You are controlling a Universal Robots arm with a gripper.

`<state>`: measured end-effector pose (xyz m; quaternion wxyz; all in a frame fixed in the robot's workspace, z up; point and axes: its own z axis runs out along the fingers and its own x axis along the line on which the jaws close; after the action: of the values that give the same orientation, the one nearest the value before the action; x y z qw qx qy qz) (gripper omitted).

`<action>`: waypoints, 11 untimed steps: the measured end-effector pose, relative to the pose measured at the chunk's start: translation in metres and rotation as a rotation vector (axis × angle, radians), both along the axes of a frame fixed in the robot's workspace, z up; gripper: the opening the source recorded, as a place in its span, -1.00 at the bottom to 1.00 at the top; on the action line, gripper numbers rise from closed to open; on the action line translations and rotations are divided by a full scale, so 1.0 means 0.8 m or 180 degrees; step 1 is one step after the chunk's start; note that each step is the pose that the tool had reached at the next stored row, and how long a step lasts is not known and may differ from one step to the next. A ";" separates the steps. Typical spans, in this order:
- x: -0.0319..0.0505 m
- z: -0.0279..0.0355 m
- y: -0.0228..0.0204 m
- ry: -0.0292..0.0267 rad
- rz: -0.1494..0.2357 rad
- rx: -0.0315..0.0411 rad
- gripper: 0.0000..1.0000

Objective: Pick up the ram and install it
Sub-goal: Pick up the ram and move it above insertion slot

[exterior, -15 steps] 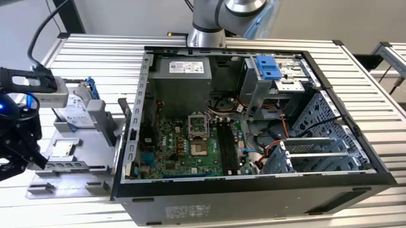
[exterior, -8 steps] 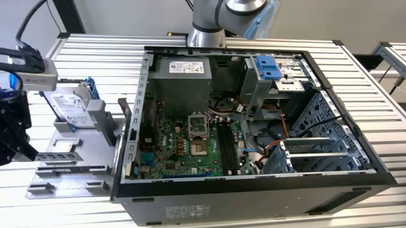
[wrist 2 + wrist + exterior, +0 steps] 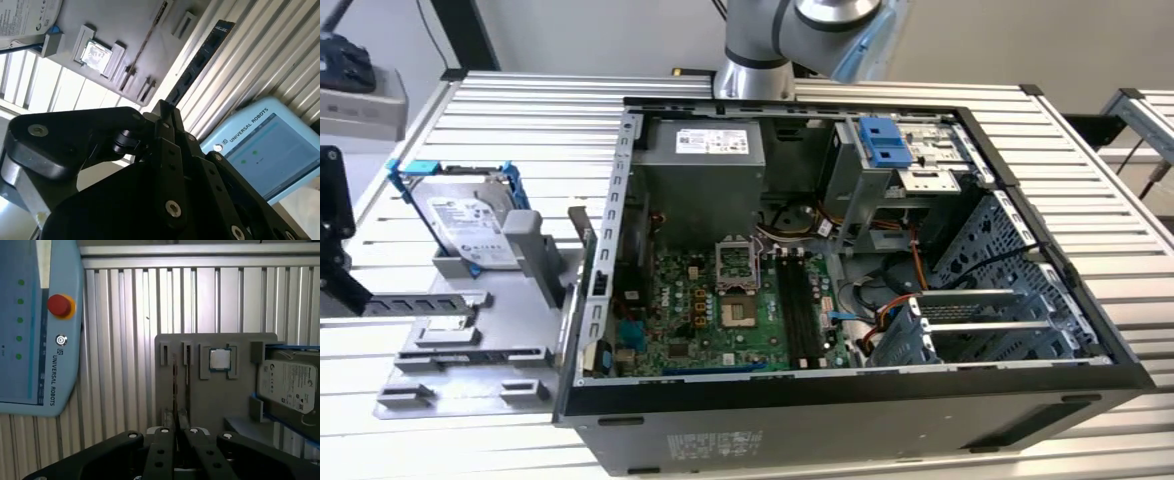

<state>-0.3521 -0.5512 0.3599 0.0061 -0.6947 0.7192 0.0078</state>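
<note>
Black slots (image 3: 798, 305) lie open above; drive cage (image 3: 861, 190), cables (image 3: 854, 292) beside.

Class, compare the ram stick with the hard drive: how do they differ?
The ram is a thin, dark stick; the hard drive is a broad silver slab in a blue frame. The ram sits at the gripper; the hard drive stands on edge, apart from it. Both are at the grey tray, outside the computer case.

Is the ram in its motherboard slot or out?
Out. In the second wrist view the gripper is shut on the ram over the ribbed table; in the exterior view the black slots look bare.
</note>
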 end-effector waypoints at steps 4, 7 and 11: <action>0.000 0.0230 0.0000 0.0000 0.0000 0.0000 -1.00; 0.000 0.0275 -0.0001 -0.0001 0.0001 0.0004 -1.00; 0.000 0.0276 0.0000 0.0000 0.0000 0.0004 -1.00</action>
<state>-0.3520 -0.5512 0.3820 0.0066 -0.6948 0.7192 0.0083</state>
